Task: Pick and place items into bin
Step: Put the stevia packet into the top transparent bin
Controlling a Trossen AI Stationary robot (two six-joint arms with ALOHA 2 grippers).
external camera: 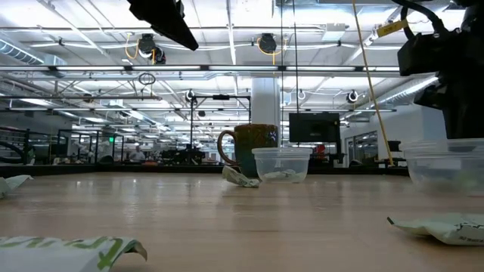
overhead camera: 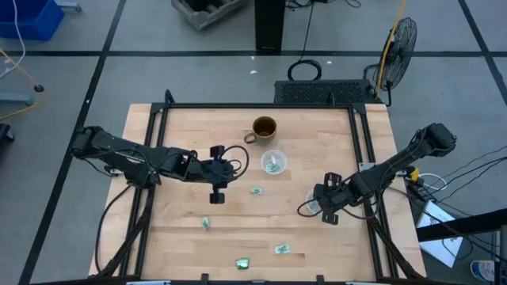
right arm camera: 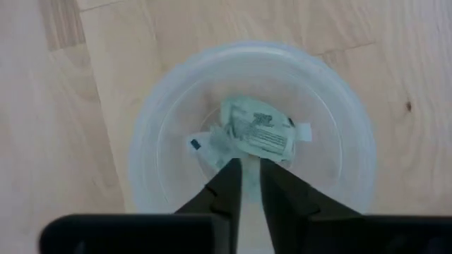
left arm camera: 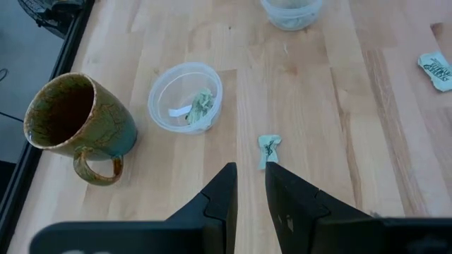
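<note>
1. High view, bins: one clear round bin (overhead camera: pixel 273 163) sits just below the brown mug (overhead camera: pixel 263 128), taken here as the landmark, and holds at least one pale green-and-white item (left arm camera: pixel 200 107). A second clear bin (right arm camera: pixel 251 134) lies well to the mug's right and toward the table's near edge, under the right gripper (overhead camera: pixel 329 199); it holds a few wrappers (right arm camera: pixel 256 134).
2. Items still loose on the wooden table (overhead camera: pixel 182 237): one wrapper (overhead camera: pixel 257 190) just beyond the first bin from the mug; one (overhead camera: pixel 206 224) farther off toward the near-left; two more (overhead camera: pixel 281 249) and (overhead camera: pixel 243 263) well apart from the mug near the front edge.
3. Progress, as judged: partly done. Several pieces are binned, at least four remain out.
4. Left gripper (left arm camera: pixel 248 185): hovers left of the mug and the first bin, fingers drawn nearly together with only a slim gap, nothing between them; the nearest loose wrapper lies just ahead of its tips.
5. Right gripper: poised directly over the second bin, fingers narrowly parted above the wrappers, holding nothing visible.
6. Surroundings: a fan (overhead camera: pixel 400 39) stands beyond the table's far-right corner; black frame rails edge the table.
7. Obstructions: none lie between the left gripper and the nearest wrapper; the mug stands close to the first bin and may crowd an approach from that side.
</note>
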